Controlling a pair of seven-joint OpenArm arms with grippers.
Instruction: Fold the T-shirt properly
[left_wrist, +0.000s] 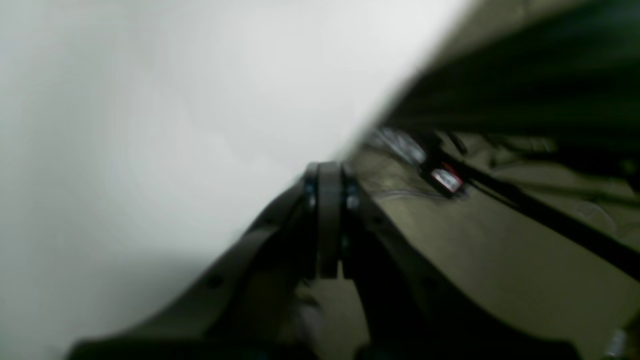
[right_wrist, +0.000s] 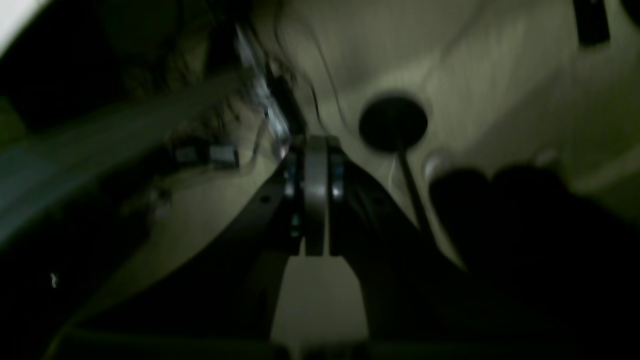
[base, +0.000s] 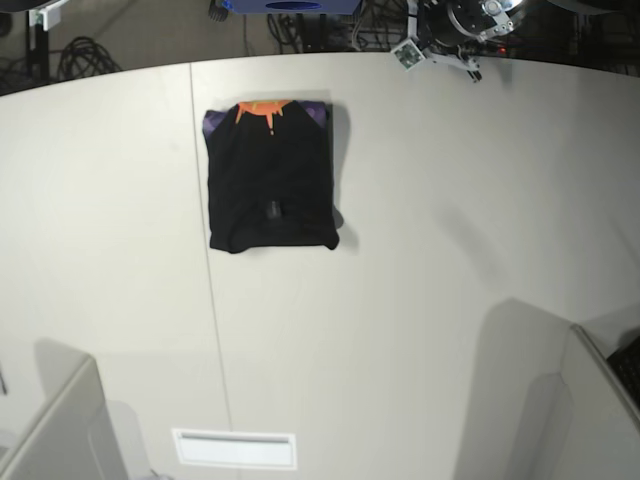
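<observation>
You have one T-shirt (base: 270, 178), folded, upper left of centre on the table (base: 450, 250); your left gripper (left_wrist: 329, 220) and right gripper (right_wrist: 316, 200) are pressed together, empty.

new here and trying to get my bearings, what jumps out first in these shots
The black T-shirt stands out first: a compact folded rectangle on the far left part of the pale table, with purple and orange print showing at its far edge. Only the left gripper's tips reach over the table's far edge in the base view. Both blurred wrist views show an end effector with jaws together, left and right.
</observation>
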